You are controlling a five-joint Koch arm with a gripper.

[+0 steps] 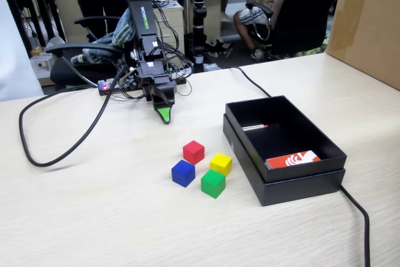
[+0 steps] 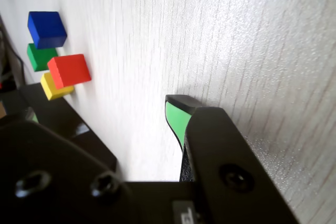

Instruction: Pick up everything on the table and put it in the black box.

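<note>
A: Pale wood-grain table (image 1: 94, 217), busy office behind, brown carton (image 1: 369, 23) far right.
B: 4 cubes: 1 red (image 1: 193, 152), 1 blue (image 1: 183, 173), 1 yellow (image 1: 220, 164), 1 green (image 1: 213, 183), clustered just beside 1 black box (image 1: 300, 189).
A: Gripper (image 1: 164, 115) tip-down near the cubes; spread or pressed, impossible to tell.

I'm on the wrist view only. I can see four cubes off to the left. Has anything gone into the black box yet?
Observer: No cubes. In the fixed view the black box holds only a red-and-white card and a thin stick.
Operator: And where is the gripper sitting relative to the cubes?
Observer: In the fixed view the gripper points down at the table on the far side of the cluster. It is apart from all four cubes, and the red cube is the closest. Only one green tip shows, so I cannot tell if it is open.
</note>
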